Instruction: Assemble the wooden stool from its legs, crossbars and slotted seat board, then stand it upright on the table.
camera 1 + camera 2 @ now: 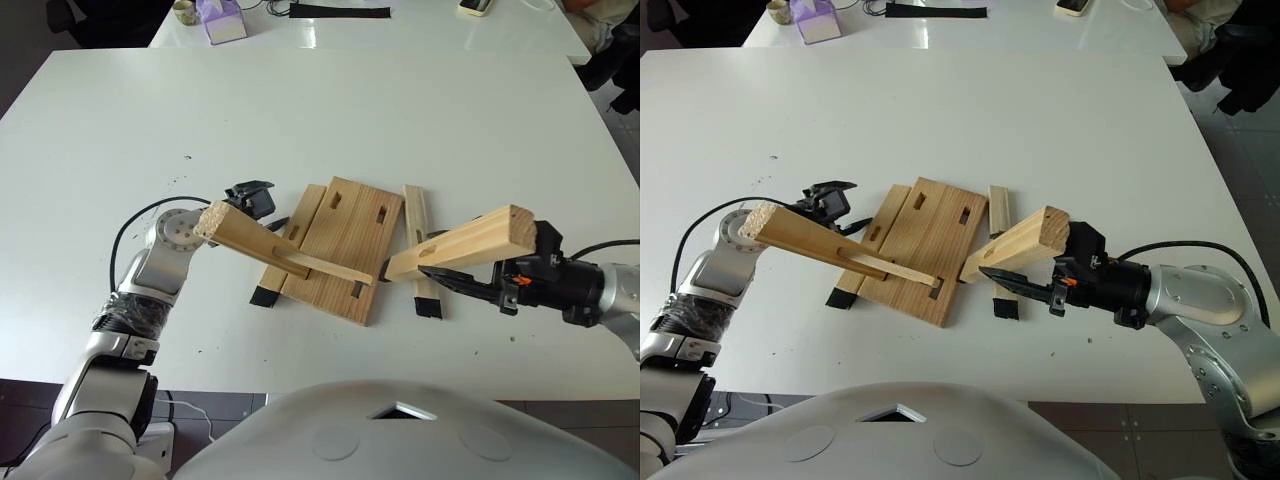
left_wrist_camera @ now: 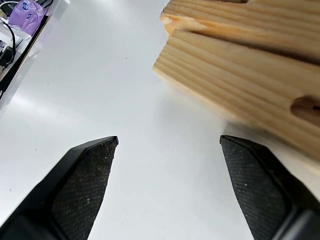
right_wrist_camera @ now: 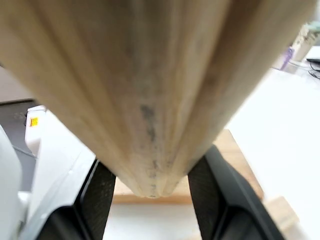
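The slotted seat board (image 1: 345, 240) lies flat at the table's middle. One wooden leg (image 1: 262, 247) slants up from a slot near the board's front edge, its thick end by my left wrist. My left gripper (image 1: 256, 197) is just behind that leg, open, its fingers (image 2: 87, 175) bare over the table by the board's edge (image 2: 240, 85). Right of the board, my right gripper (image 1: 432, 268) is shut on a second leg (image 1: 468, 243), held slanted with its low end near the board's right front corner; the wood (image 3: 150, 90) sits between the fingers.
Two more wooden pieces with black ends lie flat, one (image 1: 297, 240) along the board's left side and one (image 1: 418, 235) along its right. A purple tissue box (image 1: 221, 20) and cup (image 1: 184, 12) stand on the far table. The white table (image 1: 330, 110) is bare behind the board.
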Motion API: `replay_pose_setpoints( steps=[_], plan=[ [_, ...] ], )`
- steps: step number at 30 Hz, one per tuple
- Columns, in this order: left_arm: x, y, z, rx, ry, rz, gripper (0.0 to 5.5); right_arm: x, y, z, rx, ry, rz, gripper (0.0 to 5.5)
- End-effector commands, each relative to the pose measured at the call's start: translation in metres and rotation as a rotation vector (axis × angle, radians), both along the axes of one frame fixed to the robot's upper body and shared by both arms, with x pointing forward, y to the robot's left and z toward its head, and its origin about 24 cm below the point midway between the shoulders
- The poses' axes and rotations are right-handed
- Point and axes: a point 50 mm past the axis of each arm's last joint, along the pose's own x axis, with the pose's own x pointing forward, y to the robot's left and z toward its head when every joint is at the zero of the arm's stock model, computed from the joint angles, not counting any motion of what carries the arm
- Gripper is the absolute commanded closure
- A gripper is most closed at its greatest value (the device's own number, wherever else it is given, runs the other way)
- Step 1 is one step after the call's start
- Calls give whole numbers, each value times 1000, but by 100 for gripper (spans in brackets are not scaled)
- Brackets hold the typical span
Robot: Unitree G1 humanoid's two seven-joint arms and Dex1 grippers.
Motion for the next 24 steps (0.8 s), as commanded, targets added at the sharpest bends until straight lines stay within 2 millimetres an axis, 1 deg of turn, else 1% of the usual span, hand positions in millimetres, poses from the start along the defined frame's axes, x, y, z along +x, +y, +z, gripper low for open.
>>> replay_pose_setpoints(
  steps=[1, 4, 8, 17, 21, 24],
  plan=[
    [-6, 5, 7, 11, 6, -8, 170, -6, 11, 7, 40, 10, 18, 350],
    [-6, 6, 9, 16, 13, -15, 170, -10, 15, -2, 10, 29, 19, 350],
    [-2, 4, 13, 21, 14, -36, 170, -14, 17, -19, -24, 47, -5, 350],
    [2, 3, 19, 39, 29, -88, 170, -22, 28, -38, -32, 29, -33, 350],
    [4, 3, 24, 42, 27, -104, 170, -25, 26, -47, -74, 30, -27, 350],
    [3, 4, 28, 40, 23, -111, 170, -25, 21, -51, -100, 31, -32, 350]
  ],
)
